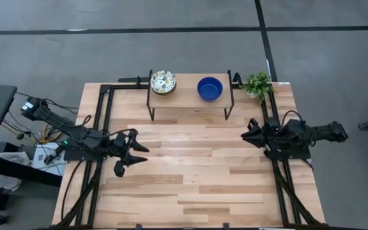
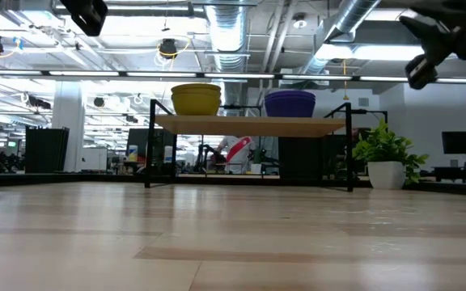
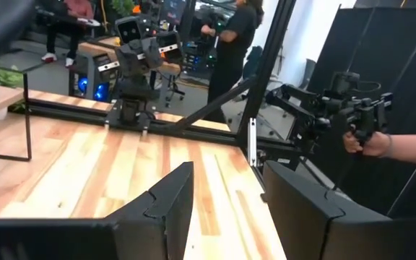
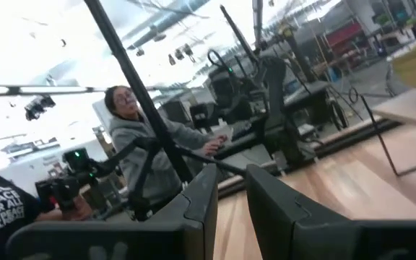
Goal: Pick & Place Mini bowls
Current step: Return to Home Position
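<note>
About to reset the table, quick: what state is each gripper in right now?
Left gripper: open, holding nothing.
Right gripper: open by a narrow gap, holding nothing.

A shelf (image 1: 187, 97) stands at the far middle of the table (image 1: 190, 191). The left mini bowl (image 1: 163, 82) is on one end of it and the right mini bowl (image 1: 210, 89) on the other, apart. A potted plant (image 1: 257, 84) stands just right of the shelf, and nearer than the shelf the left gripper (image 1: 130, 153) and right gripper (image 1: 249, 132) hang above opposite sides of the table.
</note>
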Motion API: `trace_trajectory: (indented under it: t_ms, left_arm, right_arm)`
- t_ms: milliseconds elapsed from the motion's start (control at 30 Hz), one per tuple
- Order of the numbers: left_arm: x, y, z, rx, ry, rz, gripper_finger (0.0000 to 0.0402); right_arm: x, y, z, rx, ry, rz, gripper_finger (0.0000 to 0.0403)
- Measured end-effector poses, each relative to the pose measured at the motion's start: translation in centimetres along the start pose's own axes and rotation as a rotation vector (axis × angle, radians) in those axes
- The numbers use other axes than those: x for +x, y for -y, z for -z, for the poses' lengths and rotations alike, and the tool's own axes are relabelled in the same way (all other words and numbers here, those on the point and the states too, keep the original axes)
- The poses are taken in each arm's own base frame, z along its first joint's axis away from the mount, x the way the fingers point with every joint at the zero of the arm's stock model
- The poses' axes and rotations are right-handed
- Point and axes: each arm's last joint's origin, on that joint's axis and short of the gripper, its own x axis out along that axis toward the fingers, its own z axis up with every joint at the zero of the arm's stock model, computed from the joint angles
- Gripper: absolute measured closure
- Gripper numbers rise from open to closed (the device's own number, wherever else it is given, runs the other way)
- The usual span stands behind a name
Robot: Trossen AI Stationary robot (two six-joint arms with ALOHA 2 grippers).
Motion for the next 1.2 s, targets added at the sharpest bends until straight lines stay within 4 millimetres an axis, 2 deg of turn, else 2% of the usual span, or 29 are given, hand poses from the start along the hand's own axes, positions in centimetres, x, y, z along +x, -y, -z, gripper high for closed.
trace_trajectory:
  t_ms: [133, 267, 433, 733, 1100, 1200]
  left_arm:
    - [-0.6, -0.1, -0.2, 0.026, -0.007, -0.002, 0.0236]
    - [-1.7, -0.5, -0.1, 0.017, -0.054, -0.015, 0.0236]
    - [-3.2, -1.0, -0.1, 0.003, -0.033, -0.013, 0.0236]
    - [-5.6, -2.8, 4.2, -0.112, 0.011, -0.026, 0.0236]
    - [-6.5, -3.9, 7.8, -0.146, 0.035, -0.029, 0.0236]
    - [-6.5, -4.0, 8.0, -0.145, 0.024, -0.054, 0.0236]
  right_arm:
    - [0.0, 0.3, 0.7, 0.001, 0.014, -0.009, 0.034]
    - [0.0, 0.3, 0.7, 0.003, 0.016, -0.011, 0.034]
    - [0.0, 0.3, 0.7, 0.002, 0.014, -0.012, 0.034]
    - [0.0, 0.3, 0.7, 0.0, 0.009, -0.019, 0.034]
    - [0.0, 0.3, 0.8, -0.001, -0.002, -0.026, 0.034]
    - [0.0, 0.3, 0.8, -0.001, -0.007, -0.028, 0.034]
